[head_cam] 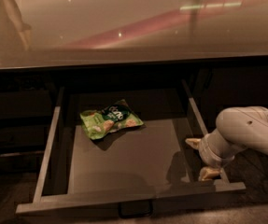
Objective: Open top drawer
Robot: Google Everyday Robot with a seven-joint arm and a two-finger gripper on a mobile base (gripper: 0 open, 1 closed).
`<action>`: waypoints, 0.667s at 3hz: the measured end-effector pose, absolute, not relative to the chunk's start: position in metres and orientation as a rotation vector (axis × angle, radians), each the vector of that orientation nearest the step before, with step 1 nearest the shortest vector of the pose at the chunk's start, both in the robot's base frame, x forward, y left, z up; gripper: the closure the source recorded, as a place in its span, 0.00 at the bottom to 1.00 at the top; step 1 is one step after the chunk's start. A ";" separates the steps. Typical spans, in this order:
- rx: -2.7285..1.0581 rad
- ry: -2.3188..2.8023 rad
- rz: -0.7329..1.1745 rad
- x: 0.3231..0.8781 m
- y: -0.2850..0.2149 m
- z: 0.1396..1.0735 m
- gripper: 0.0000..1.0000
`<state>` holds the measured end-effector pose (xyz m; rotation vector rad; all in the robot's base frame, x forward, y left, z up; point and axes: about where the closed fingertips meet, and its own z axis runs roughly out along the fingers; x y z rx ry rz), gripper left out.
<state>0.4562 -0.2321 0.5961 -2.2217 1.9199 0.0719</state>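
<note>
- Fingers (193, 143) of the gripper (201, 158) were spread apart and pinched nothing. They sat at the right wall of the top drawer (47, 158), at about 4 o'clock of its tray.
- Top drawer stood open below the countertop (124, 27). Its front faced 6 o'clock, and its long axis ran from 9 to 3 o'clock.
- Left wall ran from 12 toward 6 o'clock, with nothing touching it.
- Green snack bag (110, 120) lay flat on the tray floor toward 11 o'clock, well apart from the gripper.
- Handle (136, 210) hung at the middle of the front, at 6 o'clock.
- Bare tray floor stretched from the bag toward 5 o'clock.
- Arm (250, 132) reached in from 3 o'clock, over the right wall.
</note>
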 end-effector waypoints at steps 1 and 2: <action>-2.235 1.931 0.086 0.439 -0.228 0.585 0.00; -2.235 1.931 0.086 0.439 -0.228 0.585 0.00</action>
